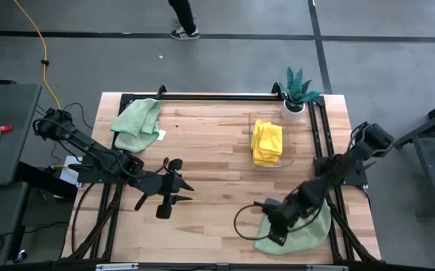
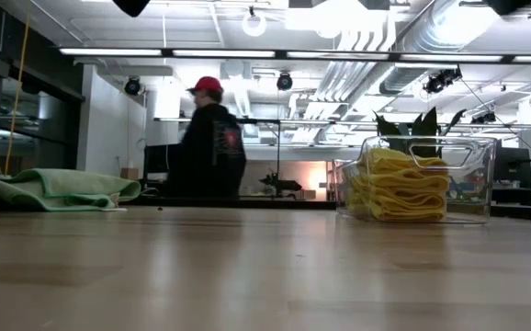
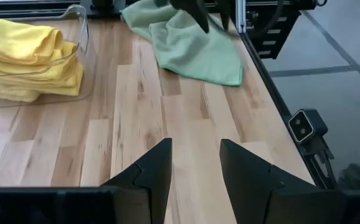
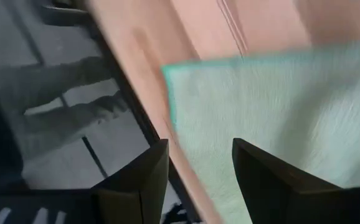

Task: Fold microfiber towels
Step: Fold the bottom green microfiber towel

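Pale sage-green microfiber towel (image 1: 302, 229) lies rumpled at bench (image 1: 210, 150) edge, well apart from clear plastic bin (image 1: 269, 143) w/ folded yellow towels (image 1: 267, 142). Right gripper (image 1: 276, 226) over it, jaws open, empty, prob. placed for corner pickup. Left gripper (image 1: 178, 184) mid-bench, jaws open, waiting.

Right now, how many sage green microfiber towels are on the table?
2. One crumpled pale sage green microfiber towel lies at the far left corner; the other pale green towel lies at the near right edge under the right end effector. More may be hidden beneath either.
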